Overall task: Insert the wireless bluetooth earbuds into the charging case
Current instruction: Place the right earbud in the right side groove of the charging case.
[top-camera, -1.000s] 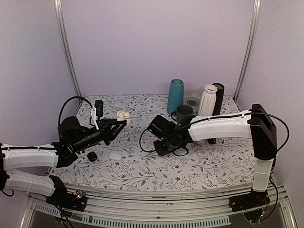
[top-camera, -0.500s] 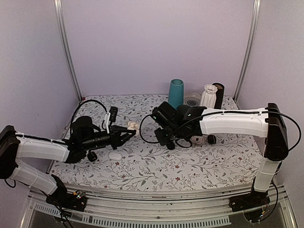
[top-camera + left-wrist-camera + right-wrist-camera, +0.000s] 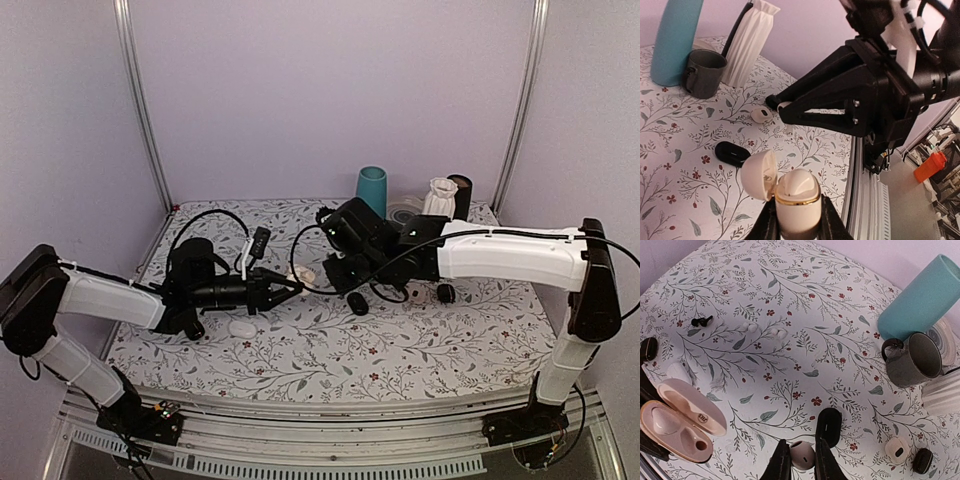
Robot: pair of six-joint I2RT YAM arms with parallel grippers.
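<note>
My left gripper [image 3: 797, 220] is shut on an open cream charging case [image 3: 796, 200] with a gold rim. It holds the case upright above the table, with the lid [image 3: 759, 175] hinged to the left. The case also shows in the right wrist view [image 3: 677, 425] and the top view [image 3: 307, 274]. My right gripper [image 3: 801, 456] is shut on a small cream earbud [image 3: 802, 455]. It hovers close to the right of the case [image 3: 345, 270]. A tiny black bud [image 3: 701, 321] lies far off on the cloth. I cannot pick out its pair.
A black oval case [image 3: 828, 426] lies under my right gripper. Two white buds [image 3: 764, 330], a white case [image 3: 242, 327] and a cream case with a dark spot lie on the floral cloth. A grey mug [image 3: 912, 360], a teal cylinder [image 3: 371, 190] and a white vase [image 3: 437, 197] stand at the back.
My left gripper has carried the open case to the right, toward the table's middle. My right gripper has lifted almost straight up, to beside the case.
</note>
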